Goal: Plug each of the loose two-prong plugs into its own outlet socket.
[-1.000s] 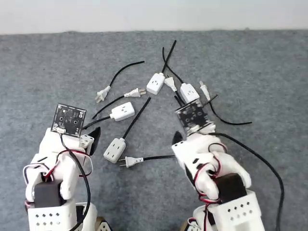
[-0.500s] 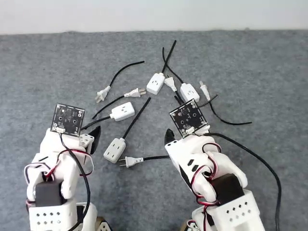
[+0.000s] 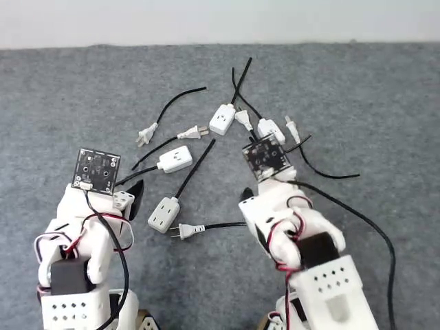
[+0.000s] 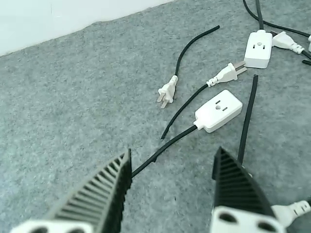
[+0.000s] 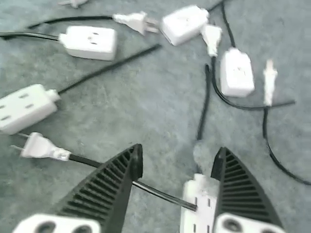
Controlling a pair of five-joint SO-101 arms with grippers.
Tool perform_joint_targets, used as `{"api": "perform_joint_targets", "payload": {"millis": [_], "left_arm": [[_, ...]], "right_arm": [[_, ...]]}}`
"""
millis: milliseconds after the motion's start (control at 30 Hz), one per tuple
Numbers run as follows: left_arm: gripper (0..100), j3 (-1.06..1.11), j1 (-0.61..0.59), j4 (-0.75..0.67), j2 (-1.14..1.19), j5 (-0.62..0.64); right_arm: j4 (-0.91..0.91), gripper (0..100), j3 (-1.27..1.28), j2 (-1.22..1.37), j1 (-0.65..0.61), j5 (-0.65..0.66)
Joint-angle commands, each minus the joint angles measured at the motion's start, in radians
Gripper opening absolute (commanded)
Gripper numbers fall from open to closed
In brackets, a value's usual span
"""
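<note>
Grey carpet (image 3: 357,89) holds everything. Left gripper (image 4: 173,158) hangs spread and empty beside a white oblong socket block (image 3: 163,213). A white two-prong plug on black cord (image 3: 184,231) lies unplugged just beside that block. Right gripper (image 5: 180,153), likewise spread and empty, hovers over that cord.

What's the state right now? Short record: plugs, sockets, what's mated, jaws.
plugs: five two-prong, all loose; closest plug lies beside the nearby socket, apart from it
sockets: five white; the fifth socket lies below the right arm's jaws
mated: none seen
left arm: jaws open, nothing between
right arm: jaws open, over the closest plug's black cord
surface: grey carpet
</note>
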Motion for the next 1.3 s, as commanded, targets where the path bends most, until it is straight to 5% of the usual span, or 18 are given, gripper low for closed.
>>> {"api": "perform_joint_targets", "payload": {"millis": [0,333,1267], "left_arm": [[27,-0.024,0.008,-0.012,0.003,0.018],[27,-0.022,0.110,0.044,-0.002,0.011],[27,-0.016,0.117,0.078,-0.005,-0.012]], "right_arm": [[-0.025,24.6,-0.054,0.054,0.022,-0.011],[-0.024,24.6,-0.054,0.070,0.021,-0.011],[0.027,24.6,-0.031,0.065,-0.058,0.032]]}}
